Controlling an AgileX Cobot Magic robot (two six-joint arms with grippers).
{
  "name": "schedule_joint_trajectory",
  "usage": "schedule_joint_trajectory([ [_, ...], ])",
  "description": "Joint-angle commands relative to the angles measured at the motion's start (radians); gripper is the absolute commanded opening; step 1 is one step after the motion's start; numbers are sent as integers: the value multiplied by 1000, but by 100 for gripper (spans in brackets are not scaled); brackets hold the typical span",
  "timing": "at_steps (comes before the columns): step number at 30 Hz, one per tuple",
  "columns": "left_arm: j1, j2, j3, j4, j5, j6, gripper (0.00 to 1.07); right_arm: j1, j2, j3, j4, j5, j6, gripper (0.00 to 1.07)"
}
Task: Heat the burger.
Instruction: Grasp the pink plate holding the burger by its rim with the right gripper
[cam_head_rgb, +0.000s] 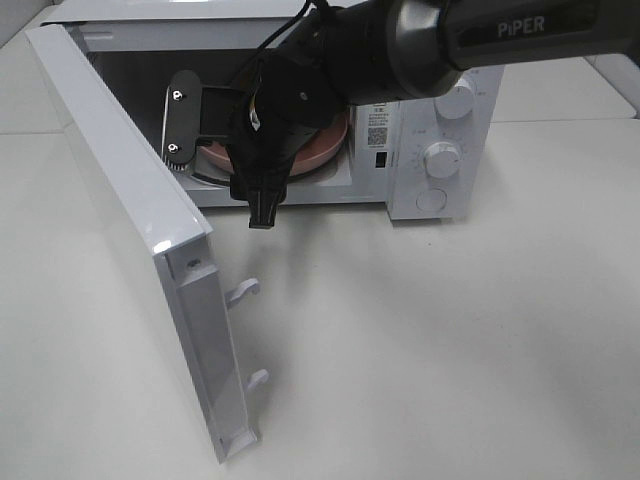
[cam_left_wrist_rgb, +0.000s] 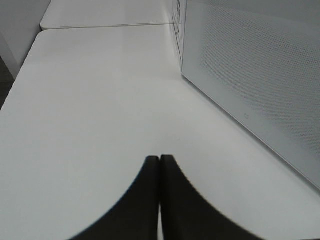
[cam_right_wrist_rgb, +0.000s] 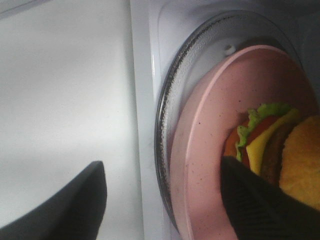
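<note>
Right end effector (cam_right_wrist_rgb: 165, 200) spread wide at microwave (cam_head_rgb: 430, 150) mouth; burger (cam_right_wrist_rgb: 280, 155) on pink plate (cam_right_wrist_rgb: 210, 150); left end effector (cam_left_wrist_rgb: 160, 165) pressed together over bare counter (cam_left_wrist_rgb: 90, 100).

exterior high: looks steeply down from the near side at the open microwave (cam_head_rgb: 420, 150) on the table (cam_head_rgb: 450, 330) | left wrist: low over the table, facing along the door (cam_left_wrist_rgb: 250, 75) | right wrist: very close on the pink plate (cam_right_wrist_rgb: 210, 150) inside | shared: microwave, table
</note>
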Motion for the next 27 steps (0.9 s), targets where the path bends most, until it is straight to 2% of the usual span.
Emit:
schedule_joint_trajectory([
  [1, -1, -20, 3, -1, -17, 0, 0, 2, 13, -7, -78, -26, 80, 63],
  [5, -1, -20, 3, -1, -17, 0, 0, -5, 38, -7, -137, -33, 140, 62],
  [27, -1, -20, 3, -1, -17, 0, 0, -75, 106, -8, -138, -47, 194, 62],
])
